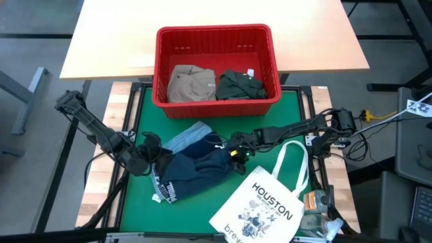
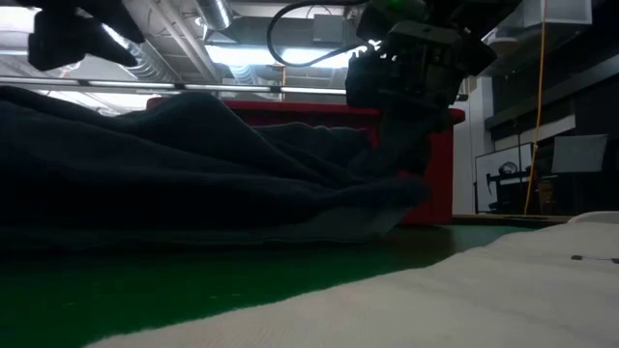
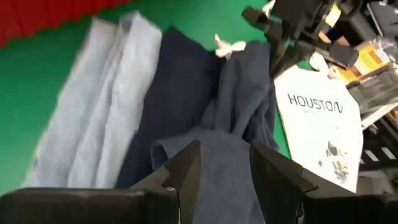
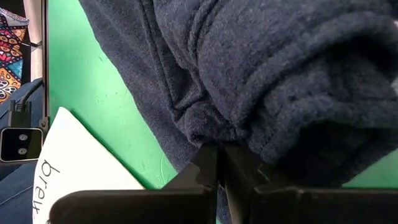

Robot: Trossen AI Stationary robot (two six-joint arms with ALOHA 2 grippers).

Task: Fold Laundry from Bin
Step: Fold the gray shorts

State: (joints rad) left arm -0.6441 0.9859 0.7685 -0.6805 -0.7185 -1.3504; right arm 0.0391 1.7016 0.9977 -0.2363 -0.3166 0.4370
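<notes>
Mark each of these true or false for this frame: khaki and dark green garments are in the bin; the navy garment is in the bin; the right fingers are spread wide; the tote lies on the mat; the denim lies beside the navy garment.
1. The khaki garment and dark green garment lie in the red bin. True.
2. The navy garment is in the bin. False: it lies on the green mat.
3. The right gripper has fingers spread wide. False: shut on the navy garment.
4. The white tote lies on the mat. True.
5. The light blue denim lies beside the navy garment. True.
</notes>
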